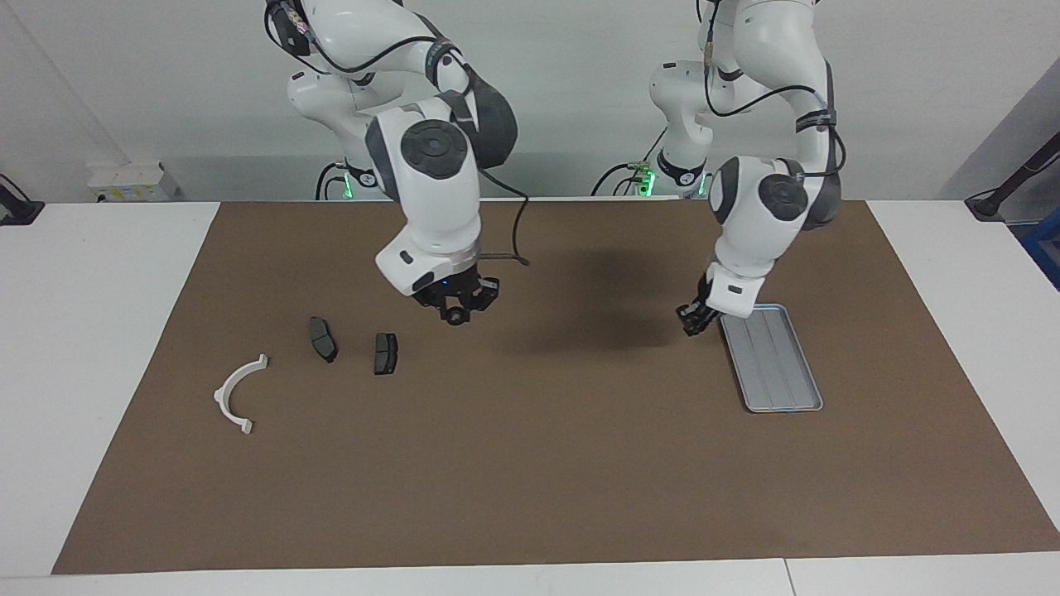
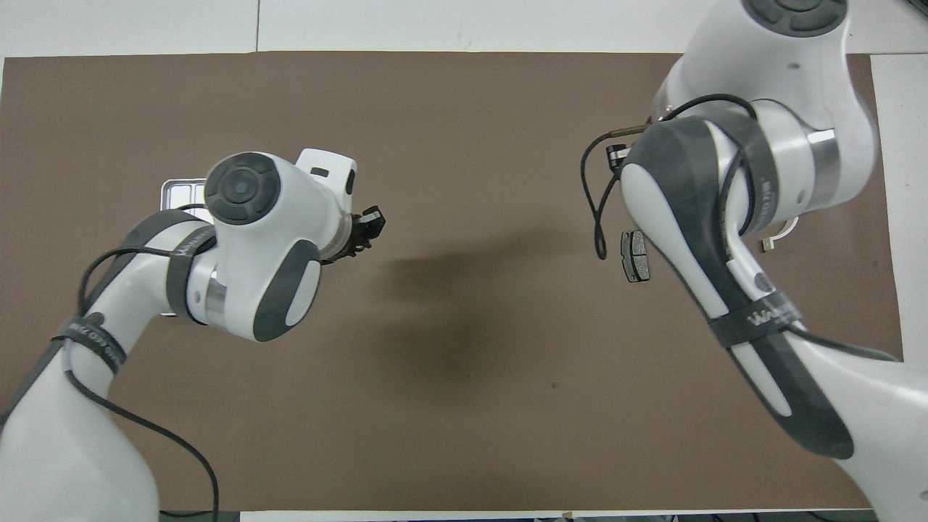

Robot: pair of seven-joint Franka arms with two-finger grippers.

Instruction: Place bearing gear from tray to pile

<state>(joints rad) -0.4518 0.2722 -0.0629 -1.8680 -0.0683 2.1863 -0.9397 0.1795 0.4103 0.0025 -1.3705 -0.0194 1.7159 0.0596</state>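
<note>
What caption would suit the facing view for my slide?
Right gripper over the mat near two brake pads; left gripper, slightly open, beside the tray.

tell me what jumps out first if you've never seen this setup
Two big white arms hang over a brown mat. The right end effector is over the mat beside two dark pads and a white half-ring. The left end effector is slightly open, up beside the metal tray.
</note>
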